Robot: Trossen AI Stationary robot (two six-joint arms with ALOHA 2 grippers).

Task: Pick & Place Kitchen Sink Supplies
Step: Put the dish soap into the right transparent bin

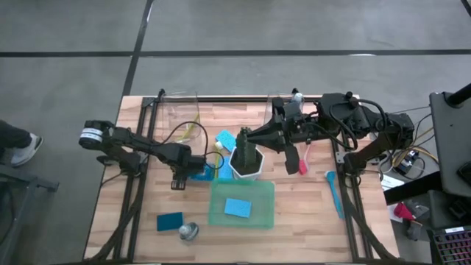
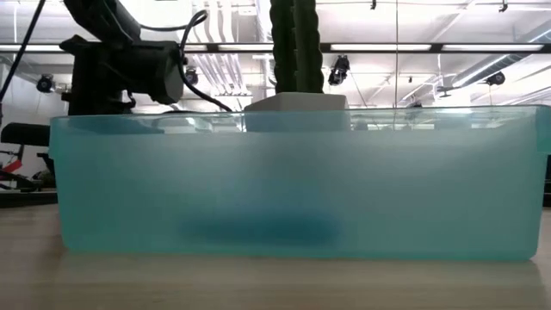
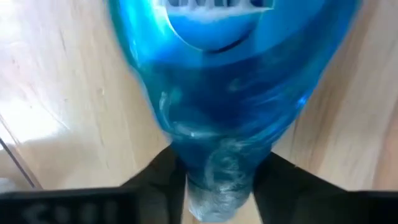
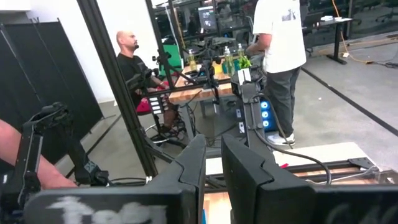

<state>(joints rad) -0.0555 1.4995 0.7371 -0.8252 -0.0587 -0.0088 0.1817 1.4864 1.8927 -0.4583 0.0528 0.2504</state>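
A small clear bottle of blue liquid [image 1: 205,174] [image 3: 230,81] lies on its side on the wooden table, left of the white pot with the dark green plant [image 1: 246,158]. My left gripper [image 1: 193,168] [image 3: 217,190] points down over it and is shut on it. My right gripper [image 1: 256,137] [image 4: 213,168] hangs high and level above the plant, shut and holding nothing. One blue sponge [image 1: 237,207] lies in the green tray [image 1: 221,218] [image 2: 103,189]. Another sponge [image 1: 169,221] and a second bottle [image 1: 188,232] lie on the table at the near left. My left gripper pinches the bottle's narrow neck [image 3: 214,177], just below its shoulder, between its two fingers [image 3: 163,177]. The fingers come from above, pointing down, and lie across the bottle. The bottle lies on its side on the table.
A third blue sponge [image 1: 226,140] lies behind the pot. A red brush [image 1: 303,158] and a blue brush [image 1: 335,193] lie at the right. A yellow brush [image 1: 193,129] sits by the clear bin [image 1: 180,107] at the back left. People are in the room beyond.
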